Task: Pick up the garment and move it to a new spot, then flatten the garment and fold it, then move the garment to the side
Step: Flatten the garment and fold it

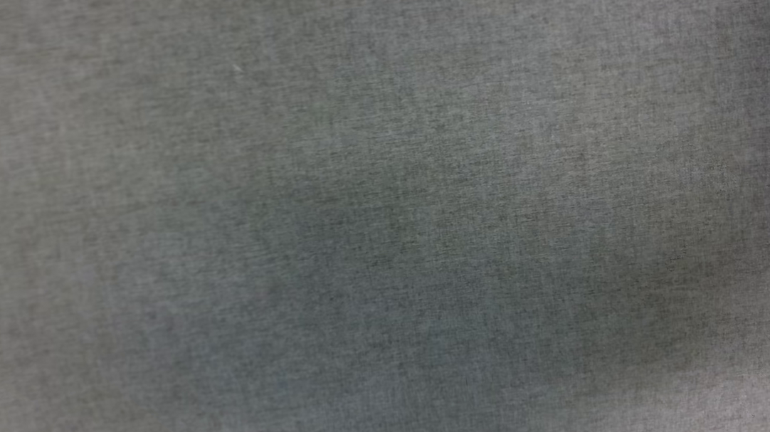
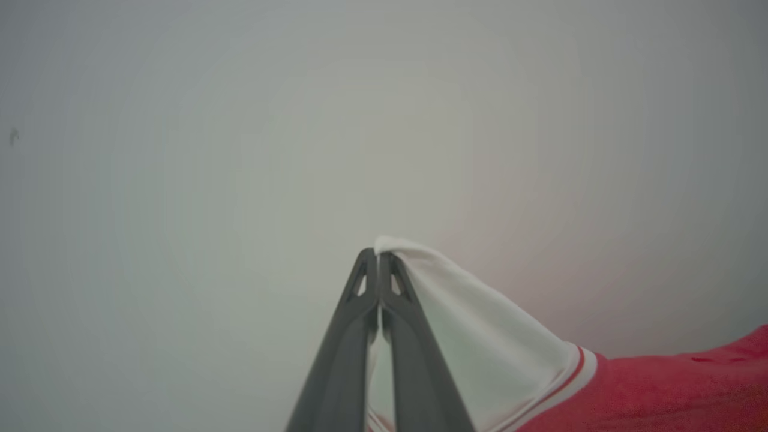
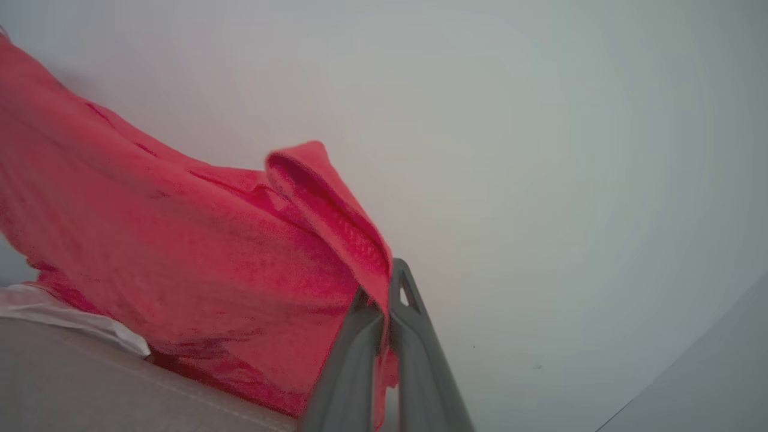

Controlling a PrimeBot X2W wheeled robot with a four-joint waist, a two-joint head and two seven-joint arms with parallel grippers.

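Grey woven cloth (image 1: 380,173) covers the surface, and a pale blank wall (image 3: 570,150) stands behind. The left gripper (image 2: 378,257) pinches the garment (image 2: 480,336) by its white panel, lifted at its fingertips. The right gripper (image 3: 387,291) is clamped on a red fold.

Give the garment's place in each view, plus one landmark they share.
Head view: grey surface with soft shadows.
Left wrist view: garment at lower right, its white corner pinched in the shut left tool.
Right wrist view: left and centre, a red fold pinched in the shut right tool.
Shared landmark: the pale backdrop behind both tools; the grey surface probably recurs at the right wrist view's lower left.
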